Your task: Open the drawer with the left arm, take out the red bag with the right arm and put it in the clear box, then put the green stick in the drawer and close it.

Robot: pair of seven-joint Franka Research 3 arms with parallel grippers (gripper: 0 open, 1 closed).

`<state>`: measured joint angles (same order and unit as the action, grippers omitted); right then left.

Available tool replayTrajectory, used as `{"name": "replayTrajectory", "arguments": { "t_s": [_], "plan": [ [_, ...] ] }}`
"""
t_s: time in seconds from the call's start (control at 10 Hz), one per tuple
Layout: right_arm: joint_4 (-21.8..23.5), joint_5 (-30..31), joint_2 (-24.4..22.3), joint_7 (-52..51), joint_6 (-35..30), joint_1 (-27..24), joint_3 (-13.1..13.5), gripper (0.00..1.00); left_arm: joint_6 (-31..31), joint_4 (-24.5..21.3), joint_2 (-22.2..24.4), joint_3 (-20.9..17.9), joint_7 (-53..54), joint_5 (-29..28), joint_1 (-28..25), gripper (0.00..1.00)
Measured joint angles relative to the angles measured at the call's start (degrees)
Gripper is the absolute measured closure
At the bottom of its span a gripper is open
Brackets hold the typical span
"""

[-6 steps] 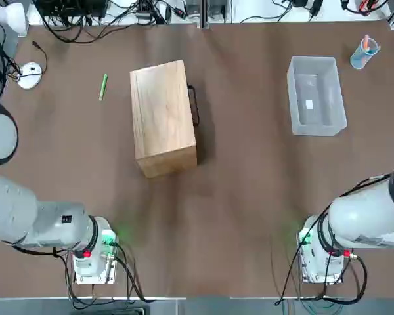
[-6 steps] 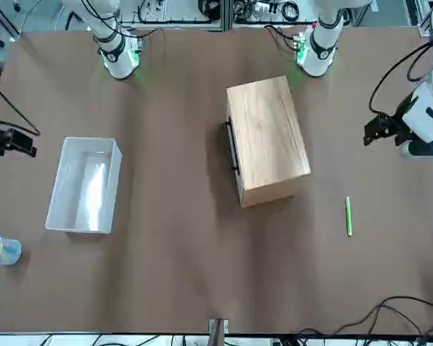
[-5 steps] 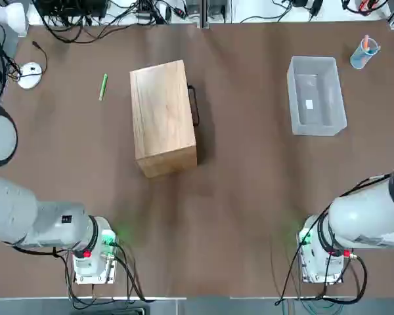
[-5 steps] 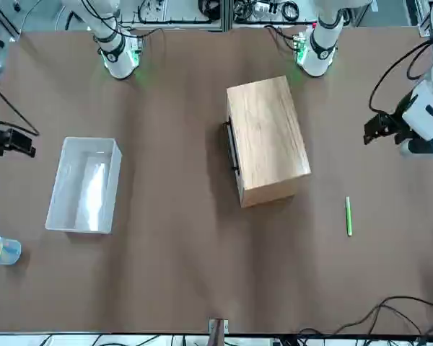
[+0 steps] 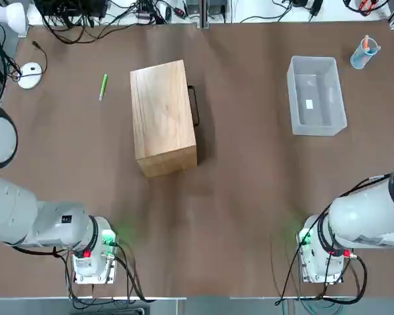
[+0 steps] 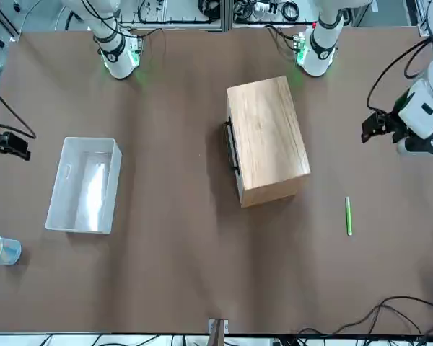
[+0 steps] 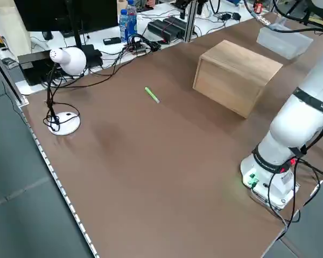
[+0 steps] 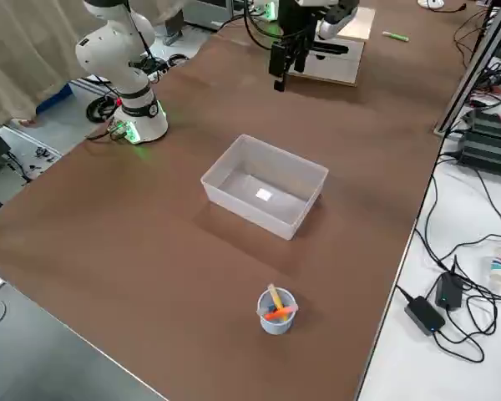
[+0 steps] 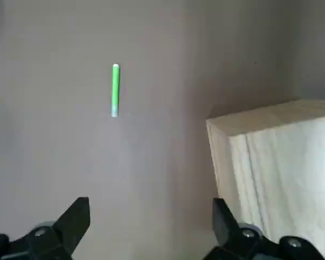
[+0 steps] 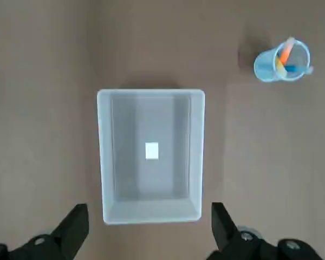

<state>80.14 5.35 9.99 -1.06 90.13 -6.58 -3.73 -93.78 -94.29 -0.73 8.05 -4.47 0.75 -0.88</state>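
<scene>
With both arms raised: left gripper (image 9: 149, 230) wide, green stick (image 9: 115, 90) and cabinet (image 9: 279, 162) beyond fingertips; right gripper (image 10: 149, 230) wide above clear box (image 10: 149, 214).

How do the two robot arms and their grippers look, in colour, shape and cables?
Both arms are white, with rounded links and grey round joint caps. The left arm and the right arm each stand on a white base lit green, with red details and black cables trailing from it. The left gripper and the right gripper are dark, with two angular black fingers.
</scene>
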Motion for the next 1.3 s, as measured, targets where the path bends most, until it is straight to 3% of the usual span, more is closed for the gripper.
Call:
{"name": "replayTrajectory", "arguments": {
  "t_s": [0.5,0.9,1.1,1.3],
  "plan": [
    [0.0,0.7,0.0,0.0,2.3,0.2,0.2,0.0,-0.2,3.9,-5.2,16.1,-24.9,-0.2,0.7,0.0],
    [-0.1,0.7,0.0,0.0,2.4,0.1,0.4,0.0,-6.8,5.4,-14.7,29.7,-42.9,-3.1,1.9,0.0],
    [-0.1,0.7,0.0,0.0,2.4,0.3,0.3,0.0,-11.7,7.7,-19.4,32.3,-53.5,-5.7,6.1,0.0],
    [-0.1,0.7,0.0,0.0,2.6,0.2,0.4,0.0,-12.4,11.6,-24.6,32.3,-61.1,-10.6,12.4,0.0]
  ]
}}
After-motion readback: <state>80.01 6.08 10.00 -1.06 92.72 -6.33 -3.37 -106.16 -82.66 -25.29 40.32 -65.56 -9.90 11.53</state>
